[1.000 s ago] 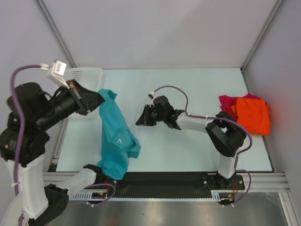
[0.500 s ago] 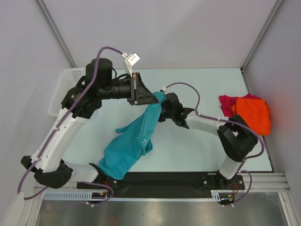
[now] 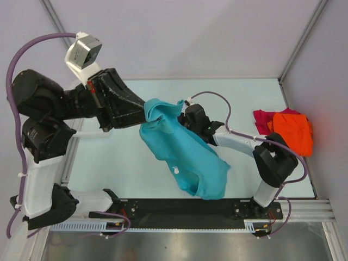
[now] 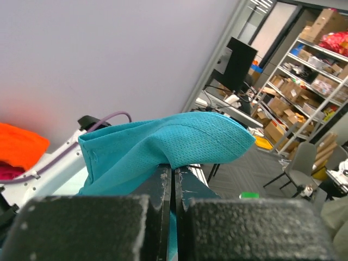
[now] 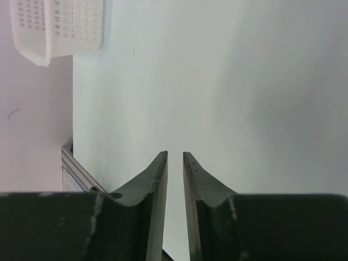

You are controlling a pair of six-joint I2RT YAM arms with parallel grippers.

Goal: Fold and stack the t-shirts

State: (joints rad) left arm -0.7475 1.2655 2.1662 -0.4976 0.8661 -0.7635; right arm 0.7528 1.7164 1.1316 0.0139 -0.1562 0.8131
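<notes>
The left fingers (image 4: 163, 187) pinch the soft teal-blue cloth t-shirt (image 3: 185, 155); the right fingers (image 5: 156, 179) are a bit open, empty. Hanging below by one small pinch, it could slip.

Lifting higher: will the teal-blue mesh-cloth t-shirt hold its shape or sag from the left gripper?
Likely floppy: the teal-blue t-shirt droops in folds from the left gripper, shut on one edge. Probably light, since that small pinch carries it. Its low end may drag on the pale table.

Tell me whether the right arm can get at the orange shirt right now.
Probably yes: the orange shirt lies uncovered on that arm's side, and the right hand is open and empty.
</notes>
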